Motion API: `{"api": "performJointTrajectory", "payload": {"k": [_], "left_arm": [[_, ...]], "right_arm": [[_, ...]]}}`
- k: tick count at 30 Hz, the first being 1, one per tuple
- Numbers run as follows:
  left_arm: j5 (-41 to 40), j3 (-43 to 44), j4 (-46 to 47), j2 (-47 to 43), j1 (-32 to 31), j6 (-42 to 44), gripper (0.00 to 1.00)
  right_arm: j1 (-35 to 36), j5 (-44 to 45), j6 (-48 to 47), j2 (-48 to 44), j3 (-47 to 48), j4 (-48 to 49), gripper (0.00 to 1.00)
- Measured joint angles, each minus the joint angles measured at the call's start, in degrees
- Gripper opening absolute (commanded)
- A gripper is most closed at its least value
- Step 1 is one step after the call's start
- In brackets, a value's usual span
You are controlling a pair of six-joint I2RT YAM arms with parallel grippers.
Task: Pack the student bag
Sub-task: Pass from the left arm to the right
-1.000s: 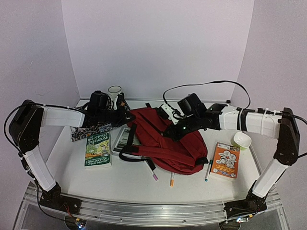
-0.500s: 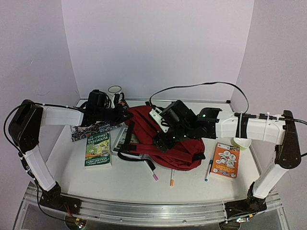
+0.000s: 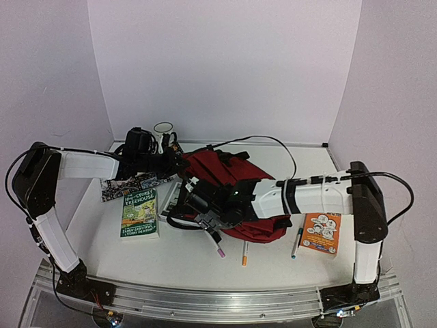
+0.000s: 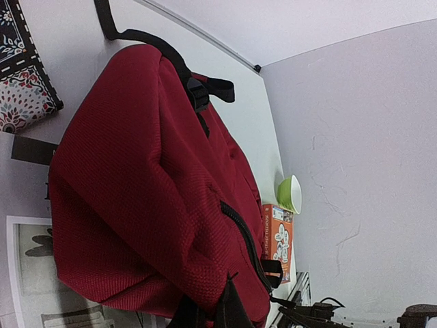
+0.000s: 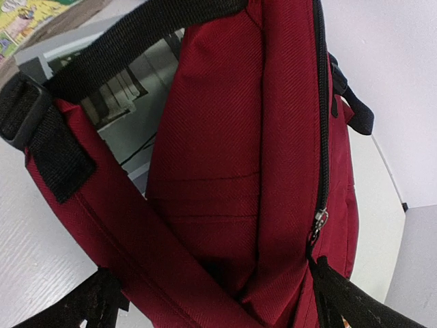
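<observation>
The student bag (image 3: 217, 168) is a dark red backpack with black straps, lying bunched in the middle of the table. My left gripper (image 3: 179, 164) is at its far left edge, shut on a fold of the red fabric (image 4: 205, 273). The right arm reaches across the bag to its near left side. There the right gripper (image 3: 203, 207) stands open, its black fingers (image 5: 345, 297) straddling the bag's side and a shoulder strap (image 5: 130, 225). Close to the right finger, a shut black zipper ends at a metal pull (image 5: 319, 220).
A green book (image 3: 140, 213) and a grey-white book (image 3: 173, 197) lie left of the bag, a patterned flat piece (image 3: 126, 183) and a mug (image 3: 162, 130) behind them. An orange book (image 3: 321, 229), a pen (image 3: 296, 242) and two markers (image 3: 244, 257) lie near right. A green bowl (image 4: 290, 193) stands beyond.
The right arm has swung left across the bag to its near left side, and its gripper has opened. The bag is more bunched up. The left arm has stayed put.
</observation>
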Motion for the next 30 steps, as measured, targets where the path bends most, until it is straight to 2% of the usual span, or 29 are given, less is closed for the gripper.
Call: {"api": "performJointTrajectory", "payload": {"k": [3,5,7,14,21,23,25,26,28,30], "left_arm": [[0.0,0.0,0.0,0.0,-0.1,-0.1,0.00],[0.0,0.2,0.0,0.0,-0.2,-0.2,0.00],[0.0,0.5,0.0,0.0,-0.3,-0.3,0.00],[0.1,1.5,0.1,0.0,-0.6,-0.3,0.04],[0.4,5.8,-0.1,0.0,-0.6,0.7,0.14],[0.5,7.8,0.1,0.0,-0.6,1.4,0.06],[0.6,9.8,0.6,0.0,-0.5,1.9,0.07],[0.6,10.6,1.2,0.0,-0.5,2.2,0.12],[0.9,11.8,1.9,-0.1,-0.3,2.6,0.30],[1.4,12.7,2.4,-0.3,-0.3,3.5,0.37]], "right_arm": [[0.0,2.9,-0.6,3.5,2.2,-0.7,0.98],[0.0,4.4,-1.1,5.1,3.0,-0.8,0.91],[0.0,5.5,-2.0,6.1,3.8,-1.0,0.74],[-1.4,5.1,-3.2,6.8,4.7,-1.5,0.02],[-2.8,4.5,-6.1,5.0,7.9,-2.9,0.00],[-3.3,4.0,-7.1,3.1,8.7,-3.4,0.00],[-3.8,3.2,-7.9,0.6,9.6,-4.0,0.00],[-4.1,2.7,-8.2,-0.6,9.9,-4.3,0.00],[-4.6,1.6,-8.5,-3.0,10.5,-4.8,0.00],[-5.1,0.2,-8.6,-5.2,10.9,-5.3,0.00]]}}
